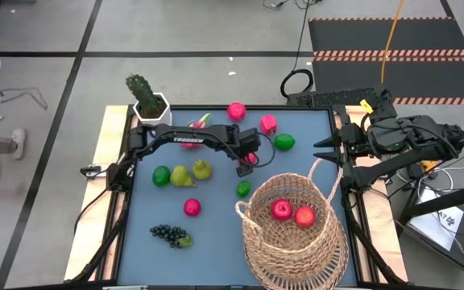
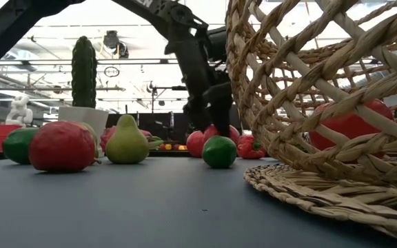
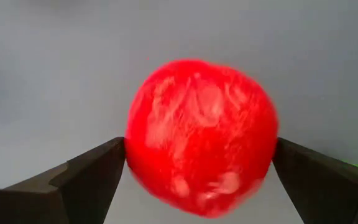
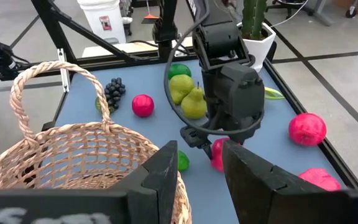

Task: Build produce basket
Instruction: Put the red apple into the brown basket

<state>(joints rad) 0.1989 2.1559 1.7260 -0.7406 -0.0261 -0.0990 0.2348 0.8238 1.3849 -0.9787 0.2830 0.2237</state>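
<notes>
The woven basket (image 1: 292, 229) stands at the table's near right with two red apples (image 1: 292, 213) in it. My left gripper (image 3: 199, 146) points steeply down at mid-table, open, with a finger on either side of a red apple (image 3: 201, 134) that sits on the blue table top (image 1: 216, 225). That apple also shows in the right wrist view (image 4: 219, 155) under my left gripper (image 4: 207, 140). A green lime (image 1: 243, 188) lies just near of it. My right gripper (image 4: 197, 171) waits open and raised at the table's right edge (image 1: 322, 153), with nothing between its fingers.
Two pears (image 1: 192, 172) and a lime (image 1: 161, 176) lie left of centre, with a red apple (image 1: 192, 207) and grapes (image 1: 170, 234) nearer. Pink fruits (image 1: 236, 110), (image 1: 268, 124), another lime (image 1: 284, 142) and a potted cactus (image 1: 146, 98) stand toward the far edge.
</notes>
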